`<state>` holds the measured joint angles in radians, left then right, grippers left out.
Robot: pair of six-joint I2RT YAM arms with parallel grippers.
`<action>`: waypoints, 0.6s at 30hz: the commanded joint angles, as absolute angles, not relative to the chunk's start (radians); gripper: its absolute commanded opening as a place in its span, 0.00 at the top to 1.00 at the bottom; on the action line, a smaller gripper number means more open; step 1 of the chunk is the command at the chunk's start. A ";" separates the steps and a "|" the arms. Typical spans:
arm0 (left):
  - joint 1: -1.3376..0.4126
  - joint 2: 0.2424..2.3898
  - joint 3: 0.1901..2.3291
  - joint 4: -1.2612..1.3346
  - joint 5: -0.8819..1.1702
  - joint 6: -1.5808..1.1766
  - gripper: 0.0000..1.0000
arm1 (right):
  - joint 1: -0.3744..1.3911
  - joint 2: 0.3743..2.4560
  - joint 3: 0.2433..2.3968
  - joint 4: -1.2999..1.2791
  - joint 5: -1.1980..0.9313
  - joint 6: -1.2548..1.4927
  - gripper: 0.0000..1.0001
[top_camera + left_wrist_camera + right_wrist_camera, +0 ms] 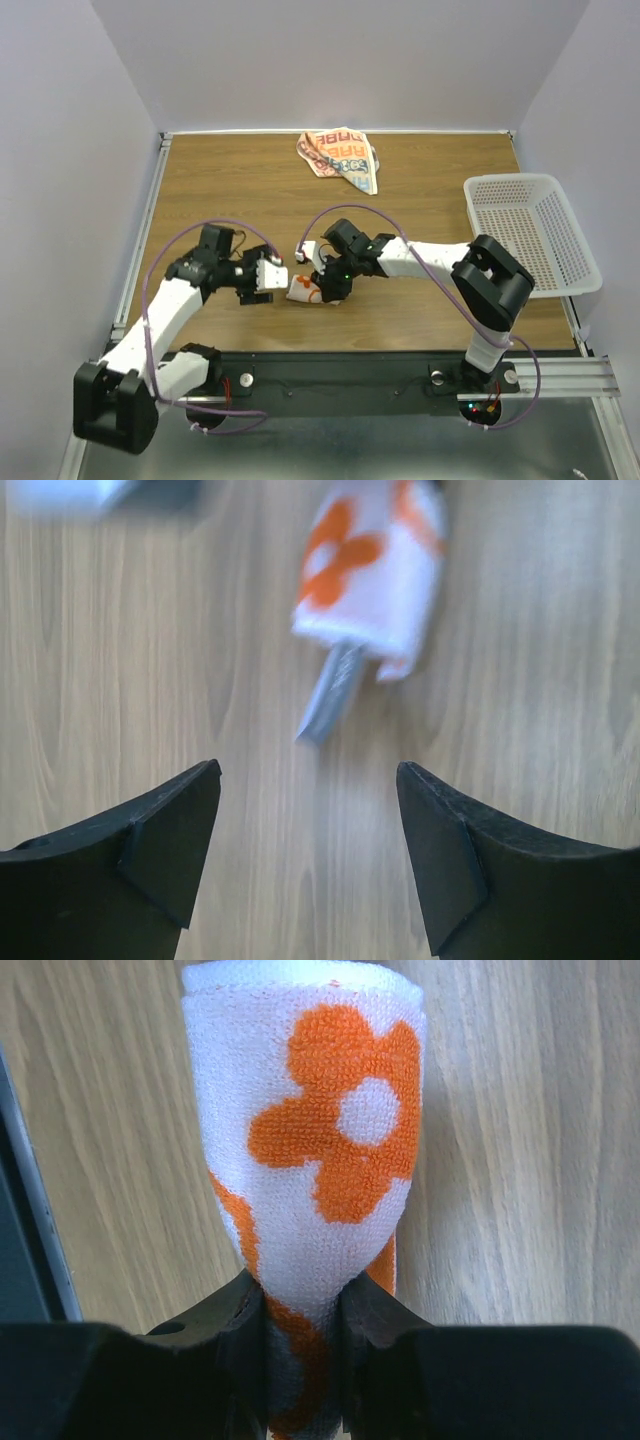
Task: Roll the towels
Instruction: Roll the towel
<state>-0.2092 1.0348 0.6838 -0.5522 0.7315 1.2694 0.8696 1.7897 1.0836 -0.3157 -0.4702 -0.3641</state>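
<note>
One towel (340, 160), white with orange border and blue lettering, lies crumpled at the back of the table. The other towel (303, 291), white with orange flowers, is rolled into a tube at the table's middle front. My right gripper (325, 284) is shut on one end of this roll; in the right wrist view the roll (310, 1110) is pinched between the fingers of the right gripper (300, 1300). My left gripper (276, 274) is open and empty just left of the roll. In the left wrist view the roll (370, 570) lies ahead of the left gripper (308, 770), and a narrow grey piece (330, 695) sticks out of its near end.
A white perforated basket (530, 230) stands at the right edge of the wooden table (220, 190). Grey walls close the back and sides. A black rail (340, 375) runs along the front by the arm bases.
</note>
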 commanded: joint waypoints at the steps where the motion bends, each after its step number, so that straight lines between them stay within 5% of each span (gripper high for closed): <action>1: -0.380 0.902 0.556 -0.306 0.635 1.284 0.16 | 0.865 1.847 1.083 -0.416 -0.520 -0.356 0.99; 18: -0.667 1.072 0.512 -0.103 0.551 1.226 0.19 | 0.819 1.916 1.140 -0.451 -0.629 -0.393 0.99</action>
